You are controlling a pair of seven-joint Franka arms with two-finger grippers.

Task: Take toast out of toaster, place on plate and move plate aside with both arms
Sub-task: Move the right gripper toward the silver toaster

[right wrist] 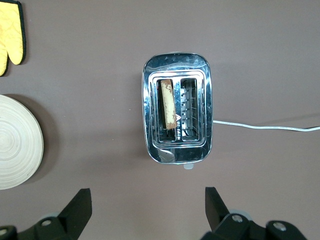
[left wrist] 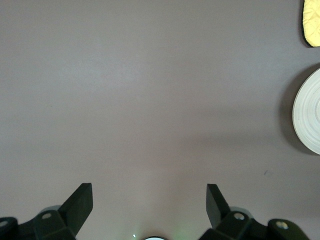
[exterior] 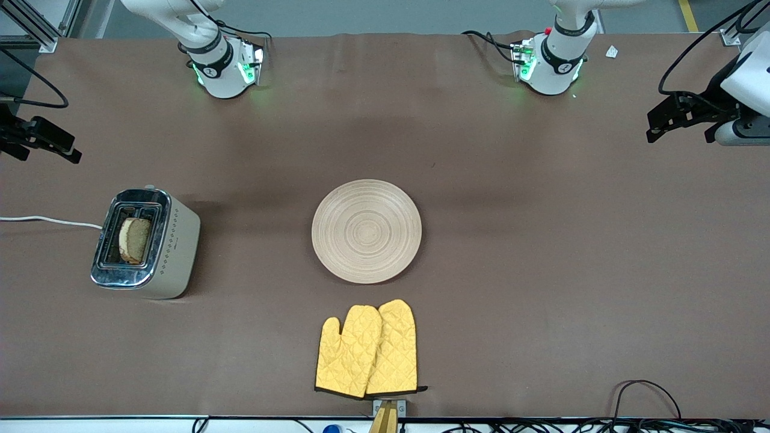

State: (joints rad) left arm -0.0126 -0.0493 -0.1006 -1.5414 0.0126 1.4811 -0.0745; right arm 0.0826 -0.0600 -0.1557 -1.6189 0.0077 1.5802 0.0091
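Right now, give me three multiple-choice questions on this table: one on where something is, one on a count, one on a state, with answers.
1. Where is the toast?
A. on the plate
B. in a toaster slot
C. on the mitts

2. How many yellow oven mitts are there?
A. one
B. two
C. three

3. How is the right gripper?
A. shut on the toast
B. open, holding nothing
C. shut on the plate

Answers:
1 B: the slice stands in one slot of the toaster.
2 B: two mitts overlap, nearer the front camera than the plate.
3 B: its fingers stand wide apart above the toaster.
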